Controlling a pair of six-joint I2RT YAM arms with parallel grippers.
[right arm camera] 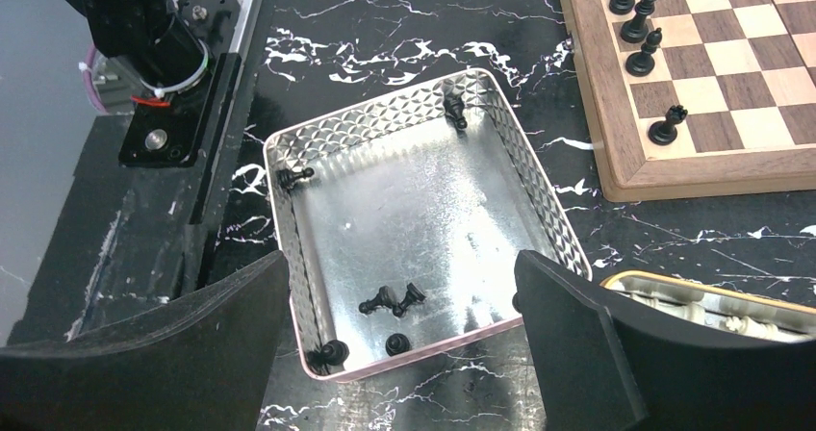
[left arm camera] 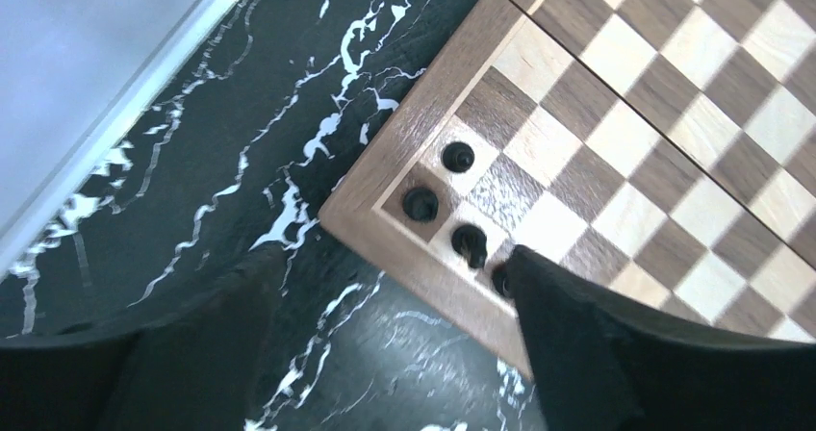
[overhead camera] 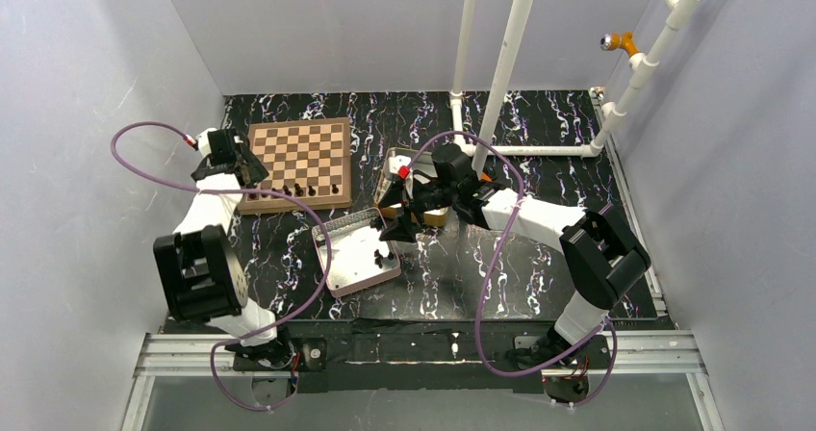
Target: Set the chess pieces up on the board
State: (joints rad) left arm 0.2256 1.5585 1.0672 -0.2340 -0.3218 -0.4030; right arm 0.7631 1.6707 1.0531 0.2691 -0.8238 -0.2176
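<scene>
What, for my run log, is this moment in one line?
left gripper: open, over board corner | right gripper: open, over silver tin | chess pieces: some on board, some in tin

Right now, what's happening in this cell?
Chess setup, partway done. The left gripper hangs open and empty over the near-left corner of the board, where a few black pieces stand. The right gripper is open above the silver tin, which holds several loose pieces not yet moved across.
</scene>
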